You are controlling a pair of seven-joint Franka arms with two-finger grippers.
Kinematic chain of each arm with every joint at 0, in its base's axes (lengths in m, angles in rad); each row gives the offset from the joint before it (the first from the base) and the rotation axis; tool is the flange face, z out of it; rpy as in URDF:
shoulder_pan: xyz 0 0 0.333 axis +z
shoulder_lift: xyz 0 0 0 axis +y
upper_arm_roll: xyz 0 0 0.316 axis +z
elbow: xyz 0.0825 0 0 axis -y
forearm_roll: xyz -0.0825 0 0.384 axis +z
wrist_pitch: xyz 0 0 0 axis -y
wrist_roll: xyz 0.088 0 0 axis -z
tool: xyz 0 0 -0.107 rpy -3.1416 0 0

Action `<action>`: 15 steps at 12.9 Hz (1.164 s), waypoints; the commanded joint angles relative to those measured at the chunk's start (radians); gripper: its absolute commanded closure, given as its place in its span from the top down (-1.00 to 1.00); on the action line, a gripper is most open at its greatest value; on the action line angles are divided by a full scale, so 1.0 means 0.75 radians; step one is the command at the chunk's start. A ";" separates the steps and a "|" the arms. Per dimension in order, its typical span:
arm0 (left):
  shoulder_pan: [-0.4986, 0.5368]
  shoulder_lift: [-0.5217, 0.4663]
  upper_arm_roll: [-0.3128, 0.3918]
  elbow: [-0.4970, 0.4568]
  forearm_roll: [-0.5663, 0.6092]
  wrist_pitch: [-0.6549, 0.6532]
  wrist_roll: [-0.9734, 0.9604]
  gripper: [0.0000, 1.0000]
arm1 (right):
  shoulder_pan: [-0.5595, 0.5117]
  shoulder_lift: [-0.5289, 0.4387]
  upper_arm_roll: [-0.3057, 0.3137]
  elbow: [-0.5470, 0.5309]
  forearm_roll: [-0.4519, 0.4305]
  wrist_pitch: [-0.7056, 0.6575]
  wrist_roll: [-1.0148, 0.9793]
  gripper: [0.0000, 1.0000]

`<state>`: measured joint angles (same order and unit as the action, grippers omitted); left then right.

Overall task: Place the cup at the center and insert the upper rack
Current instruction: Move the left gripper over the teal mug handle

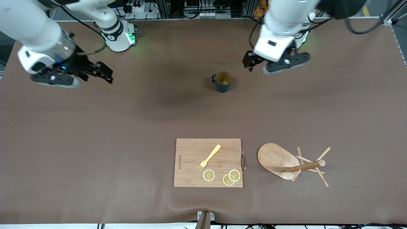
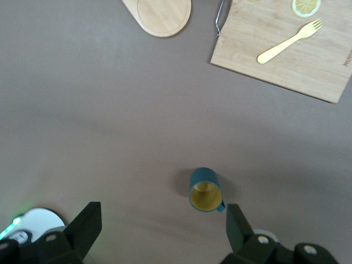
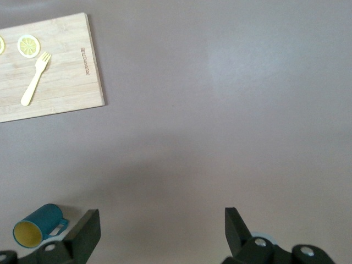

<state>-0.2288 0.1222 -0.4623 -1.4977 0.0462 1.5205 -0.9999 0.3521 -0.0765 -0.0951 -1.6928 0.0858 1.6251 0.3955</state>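
Note:
The cup [image 1: 222, 82] is a dark teal mug with a yellow inside. It stands upright on the brown table, toward the robots' bases, and shows in both wrist views [image 2: 205, 190] [image 3: 38, 225]. My left gripper [image 1: 275, 63] [image 2: 162, 214] hangs open and empty over the table beside the cup, toward the left arm's end. My right gripper [image 1: 103, 73] [image 3: 159, 217] hangs open and empty over bare table toward the right arm's end. The upper rack [image 1: 286, 162], a light wooden mug tree, rests near the front edge. Its post and pegs point toward the left arm's end; only its oval base [image 2: 164, 15] shows in the left wrist view.
A wooden cutting board [image 1: 190, 159] lies beside the rack, nearer the front camera than the cup. On it lie a yellow fork [image 1: 209, 157] and three lemon slices [image 1: 208, 175]. A metal handle [image 1: 243, 161] sticks out of the board toward the rack.

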 commanded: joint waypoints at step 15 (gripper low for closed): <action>-1.046 0.796 0.219 0.207 0.697 0.049 -1.695 1.00 | -0.363 -0.125 0.025 0.017 -0.045 -0.218 -0.354 1.00</action>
<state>-0.9157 0.6659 -0.3876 -1.4078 0.5454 1.5734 -2.1976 0.1006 -0.1677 -0.0918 -1.6873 0.0715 1.4747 0.1429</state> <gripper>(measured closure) 0.000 0.000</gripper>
